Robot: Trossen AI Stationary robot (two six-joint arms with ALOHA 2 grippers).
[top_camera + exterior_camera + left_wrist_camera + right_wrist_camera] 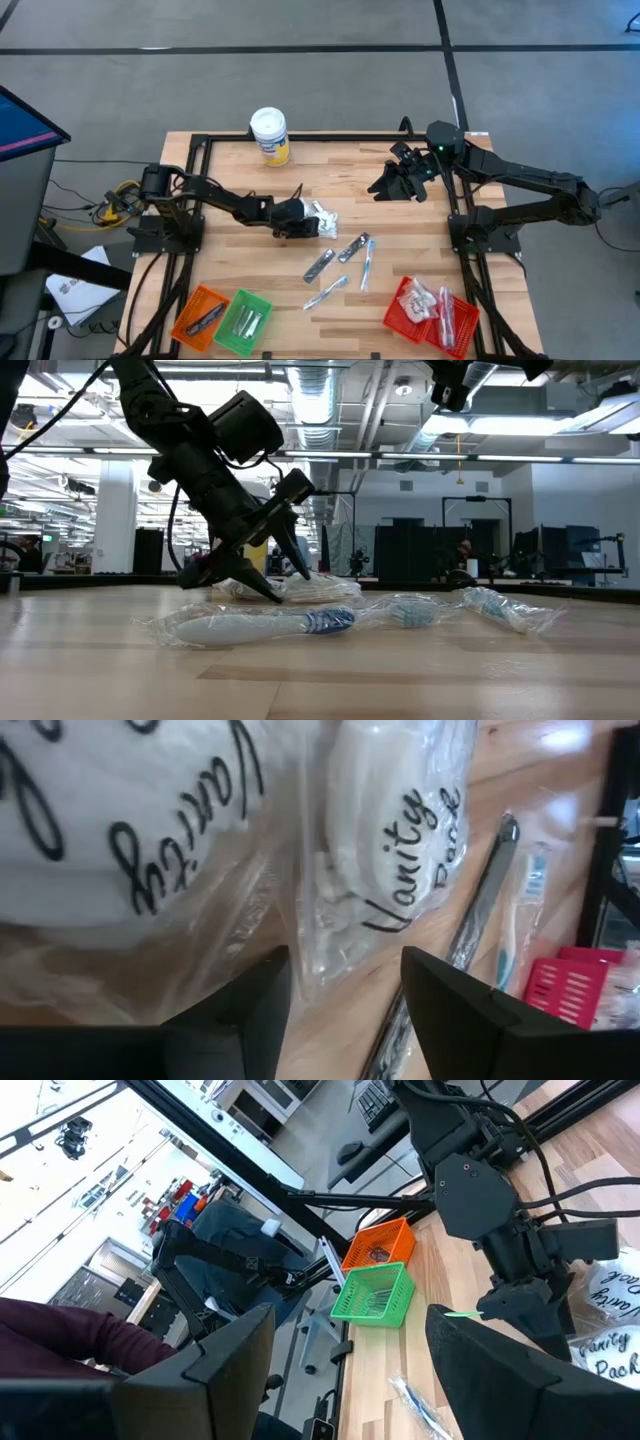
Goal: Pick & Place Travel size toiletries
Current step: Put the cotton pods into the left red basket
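I had the left gripper (pixel 305 222) open, empty, straddling a white sachet (pixel 385 840) just ahead; closing came next.

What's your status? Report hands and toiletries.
Left hand open, down at the white sachets. Right hand open, raised, waiting. Wrapped sticks loose mid-table. Nothing blocking.

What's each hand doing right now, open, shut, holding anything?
Left hand: open, down at the white vanity sachets, nothing gripped.
Right hand: open, empty, raised above the table's far right side.
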